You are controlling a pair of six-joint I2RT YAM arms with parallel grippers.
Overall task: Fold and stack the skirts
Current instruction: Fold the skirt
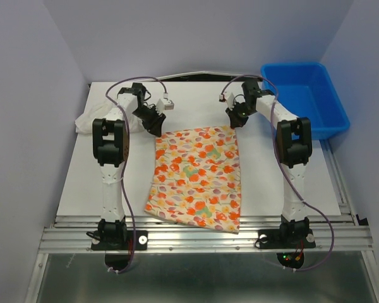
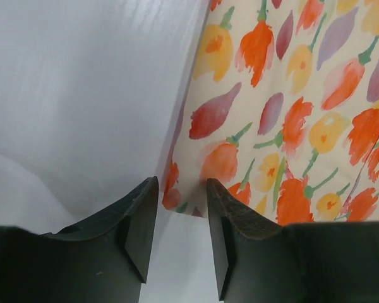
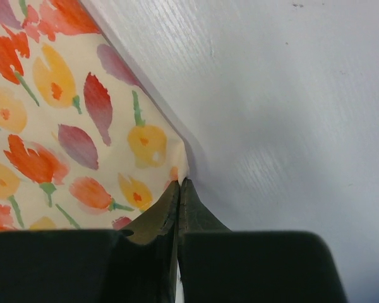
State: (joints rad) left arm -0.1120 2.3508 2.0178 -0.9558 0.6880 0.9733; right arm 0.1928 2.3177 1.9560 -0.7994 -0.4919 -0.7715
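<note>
My right gripper (image 3: 179,183) has its two fingers pressed together with no gap. The far right corner of the printed skirt (image 1: 199,177) sits exactly at their tips, so I read it as pinching that corner. In the right wrist view the cloth edge beside the tips stands a little off the tabletop (image 1: 196,101) and throws a thin shadow. My left gripper (image 2: 182,189) is at the far left corner of the same skirt, and its jaws stand narrowly apart. The corner of the cloth lies at the mouth of the gap, between the two fingertips, and I see white tabletop in the gap behind it. I cannot tell whether the fingers touch the cloth there. From the top camera the printed skirt lies spread flat in the middle of the tabletop, between the two arms, with its near hem reaching the near edge. It is cream with orange, red and yellow flowers and small green stems. The white skirt (image 1: 88,121) lies in a loose heap at the far left side of the tabletop, partly hidden behind my left arm, and apart from the printed one. A blue bin (image 1: 306,104) stands at the far right corner, beyond the right arm.
</note>
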